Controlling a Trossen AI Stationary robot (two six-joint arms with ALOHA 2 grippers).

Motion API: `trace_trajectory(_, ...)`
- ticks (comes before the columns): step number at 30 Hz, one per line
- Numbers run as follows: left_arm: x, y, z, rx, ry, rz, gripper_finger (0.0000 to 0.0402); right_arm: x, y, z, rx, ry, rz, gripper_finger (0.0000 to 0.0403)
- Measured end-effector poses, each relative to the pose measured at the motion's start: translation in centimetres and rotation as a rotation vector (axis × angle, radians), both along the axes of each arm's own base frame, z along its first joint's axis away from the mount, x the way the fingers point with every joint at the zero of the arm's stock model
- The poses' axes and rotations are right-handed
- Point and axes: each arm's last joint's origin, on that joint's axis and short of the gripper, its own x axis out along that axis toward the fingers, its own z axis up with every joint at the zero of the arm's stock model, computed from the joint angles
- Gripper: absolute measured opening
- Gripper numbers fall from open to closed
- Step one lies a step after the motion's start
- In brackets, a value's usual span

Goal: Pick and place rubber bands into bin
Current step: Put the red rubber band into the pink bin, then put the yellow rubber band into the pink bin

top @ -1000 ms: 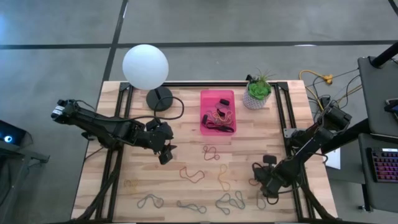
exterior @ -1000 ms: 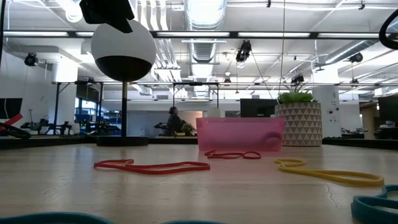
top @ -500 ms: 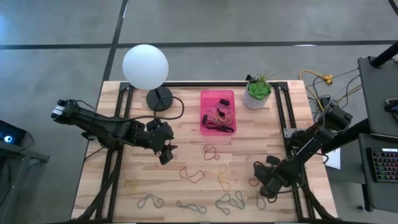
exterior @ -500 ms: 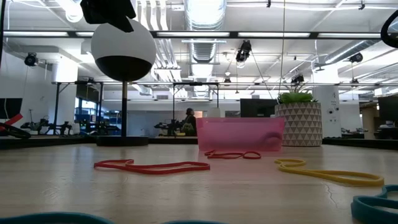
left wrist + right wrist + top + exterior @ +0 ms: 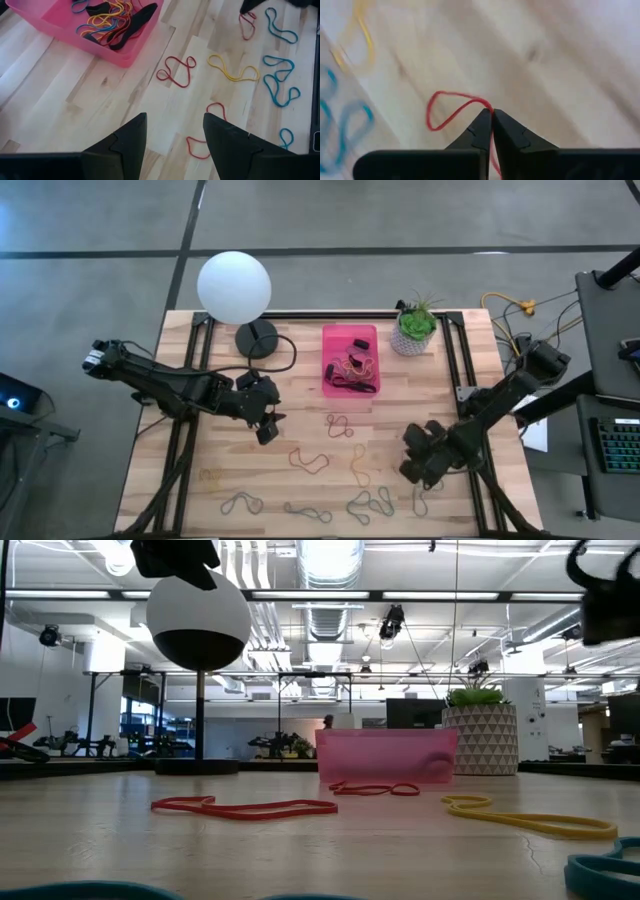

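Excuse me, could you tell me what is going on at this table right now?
The robot is clearing rubber bands off the wooden table into the pink bin, which already holds several. The right gripper has shut on a red rubber band near the table's right front. The left gripper waits open above the table's left middle. More bands, such as a yellow one, lie loose on the wood.

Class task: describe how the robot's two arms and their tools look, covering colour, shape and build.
Both arms are dark, nearly black, jointed in slim segments. The left tool ends in two matte black fingers tapering to blunt wedge tips. The right tool has the same black pointed fingers. A white marking shows near the left arm's shoulder end.
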Motion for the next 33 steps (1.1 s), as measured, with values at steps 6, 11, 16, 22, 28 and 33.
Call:
trace_trajectory(6,0.0,0.0,0.0,0.013,0.002,-0.015,0.0180,2.1,-5.1,4.0,-0.119,-0.254,-0.182,0.0008)
trace_trajectory(11,0.0,0.0,0.0,0.028,0.007,-0.029,0.0180,4.4,-10.4,7.5,-0.252,-0.386,-0.240,0.0008)
trace_trajectory(16,0.0,0.0,0.0,0.028,0.005,-0.030,0.0180,6.5,-15.6,9.5,-0.348,-0.459,-0.296,0.0008)
trace_trajectory(22,0.0,0.0,-0.1,0.026,0.006,-0.027,0.0180,8.6,-20.0,8.1,-0.178,-0.406,-0.301,0.0012)
trace_trajectory(28,-0.1,-0.2,-0.4,0.010,0.023,-0.048,0.0180,11.0,-20.9,6.3,-0.151,-0.316,-0.240,0.0044)
trace_trajectory(33,-0.5,-0.4,-1.1,-0.018,0.082,-0.085,0.0180,12.6,-20.1,6.3,-0.170,-0.236,-0.092,0.0096)
